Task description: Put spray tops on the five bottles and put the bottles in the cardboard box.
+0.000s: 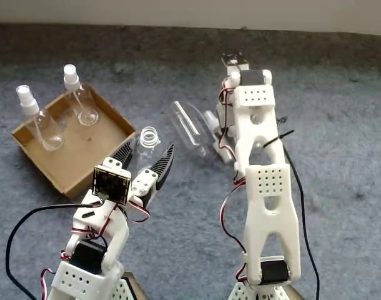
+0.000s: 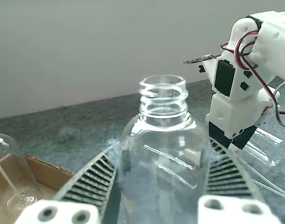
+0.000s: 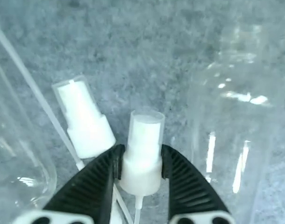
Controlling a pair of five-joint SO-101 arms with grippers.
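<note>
You were partway through the job. Two capped bottles (image 1: 39, 119) already stood upright in the cardboard box (image 1: 84, 155), each with its white spray top on. By the task's count that left three bottles to cap and box.

Your left gripper (image 1: 150, 149) was clamped around an open bottle (image 1: 148, 139), which was held upright above the carpet (image 1: 340, 125) just beside the box's near corner. In the left wrist view, the ribbed black fingers (image 2: 93, 179) pressed against both sides of the bottle's clear round body, and its threaded neck stood bare. Your right gripper (image 3: 141, 151) was closed on a spray top (image 3: 143, 135) down at the carpet. The jaws pinched its white collar, and its clear cap pointed away from the camera. A second spray top (image 3: 84, 121) lay just beside it, trailing a thin dip tube. Another lying bottle (image 1: 187, 125) rested on its side between the two arms, still without a top.

The bottles were smooth, see-through plastic, rounded at the shoulder and glossy, so they probably slipped easily. The spray tops were small cylinders of white plastic under clear caps. The box was a shallow, open tray of brown cardboard with low walls. The carpet was grey, short-piled and mottled.

I judged the next step was to bring that top over to the bare neck.
</note>
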